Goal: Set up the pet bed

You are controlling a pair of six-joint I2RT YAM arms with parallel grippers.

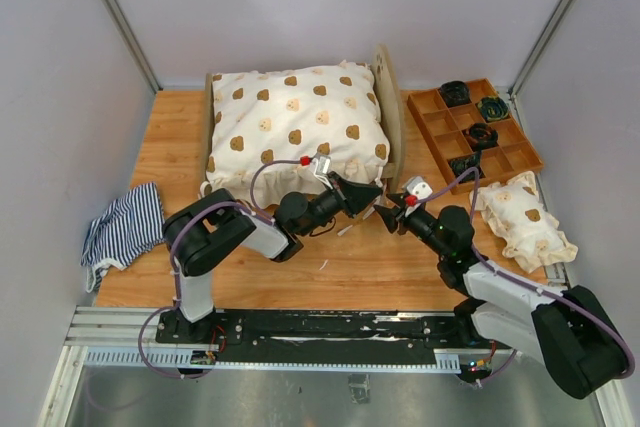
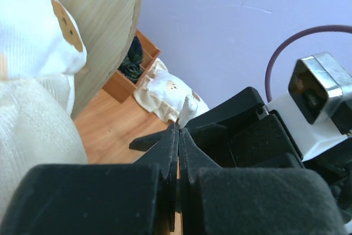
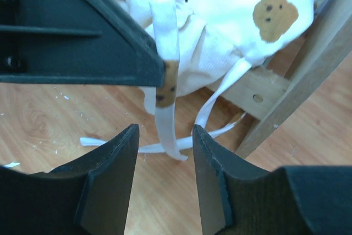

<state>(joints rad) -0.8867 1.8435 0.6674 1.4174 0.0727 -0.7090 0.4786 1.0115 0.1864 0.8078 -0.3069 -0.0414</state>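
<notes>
The left arm (image 1: 215, 237) and right arm (image 1: 520, 297) are rising from the near edge of the counter (image 1: 350, 267). Both are bending inward, so their claws are sitting almost tip to tip just in front of the bed (image 1: 388, 97). The bed is standing at the far middle of the counter, with its headboard upright on the right-hand side. A white cushion (image 1: 295, 122) printed with brown bear faces is filling the frame and bulging over its near side. Right of the bed, a brown tray (image 1: 428, 107) is holding dark items in several compartments. A striped cloth (image 1: 125, 230) is lying crumpled at the counter's left edge. A small pillow (image 1: 525, 222) in the same bear print is lying near the right edge, in front of the tray. The left claw (image 2: 179, 130) is pressed together on a white tie (image 3: 165, 42) hanging from the cushion's near right corner, pinching it partway down. The right claw (image 3: 165, 133) is standing apart and gripping nothing. From the right wrist, the tie's loose lower end is dangling toward the wood just beyond its fingers.
</notes>
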